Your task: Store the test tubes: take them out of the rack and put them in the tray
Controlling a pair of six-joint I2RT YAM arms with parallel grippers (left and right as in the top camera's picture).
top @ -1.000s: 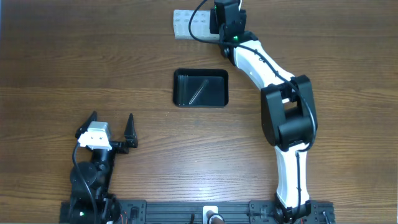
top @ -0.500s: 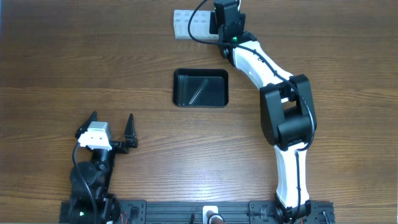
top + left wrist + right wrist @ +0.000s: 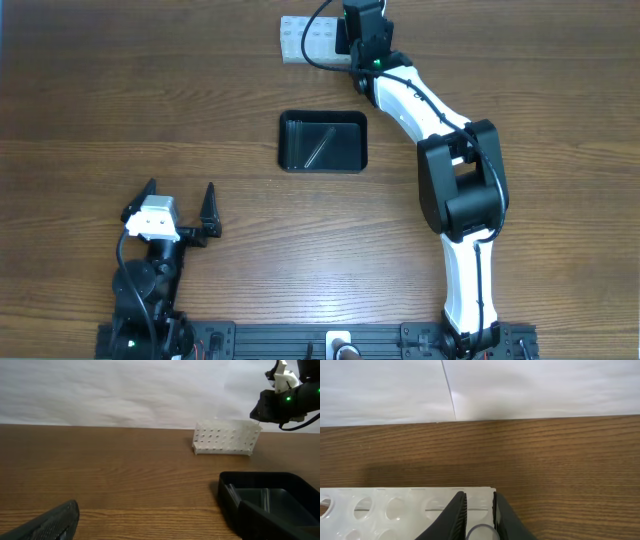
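A white perforated test tube rack (image 3: 305,40) stands at the table's far edge, seen also in the left wrist view (image 3: 226,438). My right gripper (image 3: 479,500) is over the rack's (image 3: 395,510) right end, its fingers closed around the round rim of a test tube (image 3: 480,533). In the top view the right gripper (image 3: 347,42) sits at that same end of the rack. A black tray (image 3: 290,160) lies in the middle of the table with two clear tubes (image 3: 318,150) in it. Near the front left, my left gripper (image 3: 180,192) stands open and holds nothing.
A white wall rises just behind the rack (image 3: 520,390). The left wrist view shows the tray (image 3: 227,492) at close right and the right arm's wrist (image 3: 280,400) above the rack. Bare wooden tabletop (image 3: 150,100) surrounds the tray.
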